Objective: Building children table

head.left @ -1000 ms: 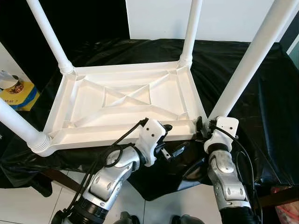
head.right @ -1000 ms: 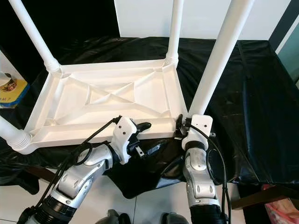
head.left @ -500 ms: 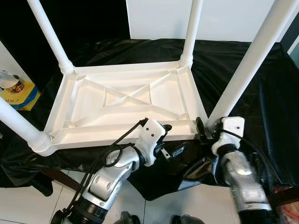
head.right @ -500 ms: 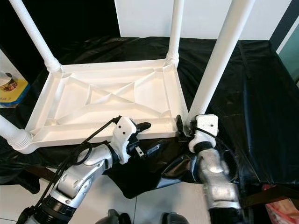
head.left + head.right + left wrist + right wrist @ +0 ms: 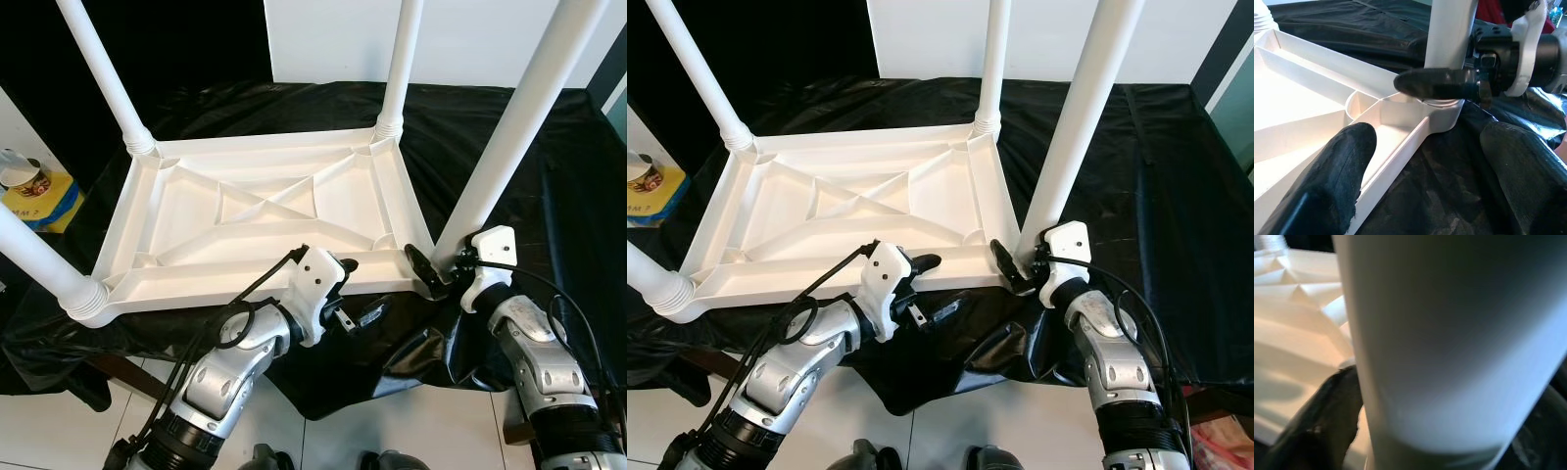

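Black plastic sheeting (image 5: pixel 549 147) covers the work surface, and on it lies the white table top (image 5: pixel 255 211), upside down, with four white legs standing up from its corners. The right gripper (image 5: pixel 1024 262) is at the near right corner, its fingers set on either side of the base of the near right leg (image 5: pixel 505 147); one black finger (image 5: pixel 1437 83) lies across the front of the leg just above the socket, touching it. The left gripper (image 5: pixel 351 299) sits beside it at the near rim of the table top, jaws spread wide and holding nothing: one finger (image 5: pixel 1334 171) rests over the ribbed underside just inside the rim, the other over the sheeting outside it.
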Available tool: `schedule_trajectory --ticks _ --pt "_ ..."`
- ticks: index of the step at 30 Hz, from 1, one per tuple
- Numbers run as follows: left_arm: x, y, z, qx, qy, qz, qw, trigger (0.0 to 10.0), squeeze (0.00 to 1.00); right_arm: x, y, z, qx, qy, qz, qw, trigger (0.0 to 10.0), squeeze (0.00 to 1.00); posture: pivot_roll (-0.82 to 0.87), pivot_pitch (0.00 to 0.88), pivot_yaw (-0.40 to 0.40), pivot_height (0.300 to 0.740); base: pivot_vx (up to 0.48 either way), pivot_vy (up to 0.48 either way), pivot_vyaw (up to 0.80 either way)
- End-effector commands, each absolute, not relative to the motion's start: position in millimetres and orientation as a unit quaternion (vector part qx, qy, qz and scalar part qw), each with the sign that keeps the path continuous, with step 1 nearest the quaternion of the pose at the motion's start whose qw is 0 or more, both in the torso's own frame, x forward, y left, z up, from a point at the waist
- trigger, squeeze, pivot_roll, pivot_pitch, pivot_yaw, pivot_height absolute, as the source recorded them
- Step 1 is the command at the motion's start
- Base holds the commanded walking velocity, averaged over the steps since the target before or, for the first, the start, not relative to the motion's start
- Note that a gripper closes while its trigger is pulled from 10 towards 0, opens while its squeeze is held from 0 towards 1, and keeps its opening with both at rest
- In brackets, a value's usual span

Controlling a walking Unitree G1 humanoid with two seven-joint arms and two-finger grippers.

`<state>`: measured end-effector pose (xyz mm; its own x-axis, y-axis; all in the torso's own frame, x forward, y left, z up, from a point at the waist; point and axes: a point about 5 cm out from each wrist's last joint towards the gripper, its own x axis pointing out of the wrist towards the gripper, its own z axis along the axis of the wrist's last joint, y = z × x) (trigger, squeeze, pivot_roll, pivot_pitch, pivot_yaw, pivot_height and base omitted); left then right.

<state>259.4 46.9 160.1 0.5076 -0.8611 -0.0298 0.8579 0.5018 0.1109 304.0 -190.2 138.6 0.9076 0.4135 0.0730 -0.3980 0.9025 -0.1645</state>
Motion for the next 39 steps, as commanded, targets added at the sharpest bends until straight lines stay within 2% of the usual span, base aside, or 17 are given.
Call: schedule_trajectory --ticks 1,2,14,15,27,39 --pt "256.5 46.3 159.7 0.057 -0.009 -0.511 0.858 10.0 0.0 306.4 -187.6 132.3 -0.079 -0.039 0.225 0.97 2.9 0.0 -0.09 0.12 0.02 0.74 0.0 0.0 0.0" --pt "256.1 46.7 159.6 0.056 -0.009 -0.509 0.859 10.0 0.0 306.7 -188.5 129.9 -0.08 -0.034 0.225 0.97 0.0 0.0 -0.09 0.123 0.019 0.74 0.0 0.0 0.0" --pt "254.2 46.7 158.1 0.055 -0.005 -0.51 0.858 10.0 0.0 306.1 -196.2 119.4 -0.083 -0.017 0.208 0.974 0.0 0.0 -0.1 0.126 0.024 0.74 0.0 0.0 0.0" --pt "254.3 46.4 158.2 0.055 -0.005 -0.512 0.857 10.0 0.0 305.5 -196.9 117.8 -0.08 -0.014 0.2 0.976 10.0 0.0 -0.1 0.124 0.027 0.74 0.0 0.0 0.0" --pt "253.7 43.9 157.0 0.056 -0.003 -0.521 0.852 10.0 0.0 297.6 -186.5 111.5 -0.053 -0.001 0.137 0.989 10.0 0.0 -0.12 0.113 0.031 0.74 0.0 0.0 0.0" --pt "254.3 43.4 156.7 0.058 -0.003 -0.522 0.851 10.0 0.0 289.4 -173.1 99.0 -0.011 0.02 -0.029 0.999 10.0 0.0 -0.11 0.101 0.022 0.74 0.0 0.0 0.0"
